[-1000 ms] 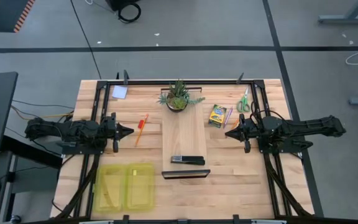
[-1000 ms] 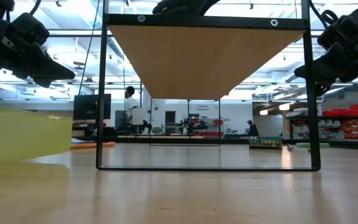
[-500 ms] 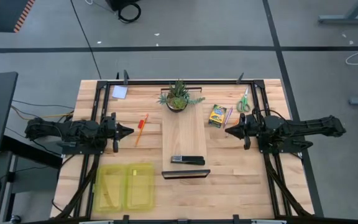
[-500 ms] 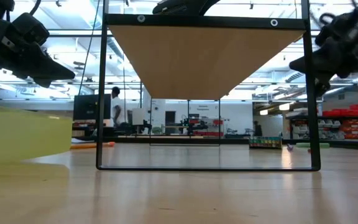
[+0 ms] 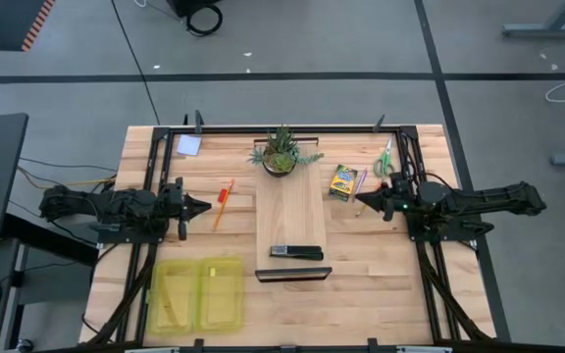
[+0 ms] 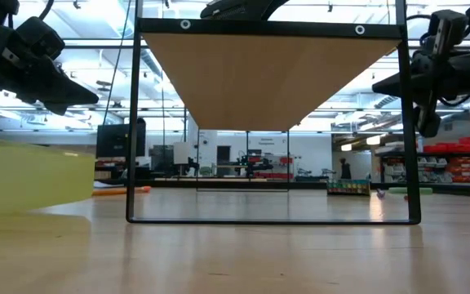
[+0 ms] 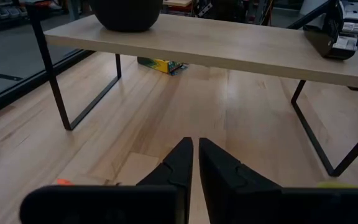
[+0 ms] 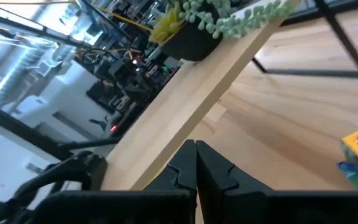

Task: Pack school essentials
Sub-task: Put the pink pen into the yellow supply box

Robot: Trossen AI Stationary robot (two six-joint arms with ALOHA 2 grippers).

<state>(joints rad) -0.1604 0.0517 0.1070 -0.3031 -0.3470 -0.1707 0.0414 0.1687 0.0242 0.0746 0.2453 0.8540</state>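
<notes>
Since a second ago the right gripper [image 5: 359, 206] has rolled at the wrist and edged slightly toward the frame's centre — its fingers pressed together to a single point — and now hangs right of centre in the high view, just below the yellow-green crayon box [image 5: 341, 181]. Nothing is between its fingers. The left gripper [image 5: 205, 207] has not shifted; it waits left of centre, fingers likewise closed and empty, its tip near the orange pen [image 5: 224, 202].

Green-handled scissors [image 5: 385, 159] lie in the upper right of the table, a thin pencil [image 5: 359, 183] just right of the crayon box, and the pale note pad [image 5: 188, 145] in the upper left. A yellow-green open case [image 5: 200, 294] sits at lower left. On the small wooden shelf [image 5: 292, 211] in the middle stand the potted plant [image 5: 282, 151] at its top end and a black stapler-like bar [image 5: 296, 252] lower down.
</notes>
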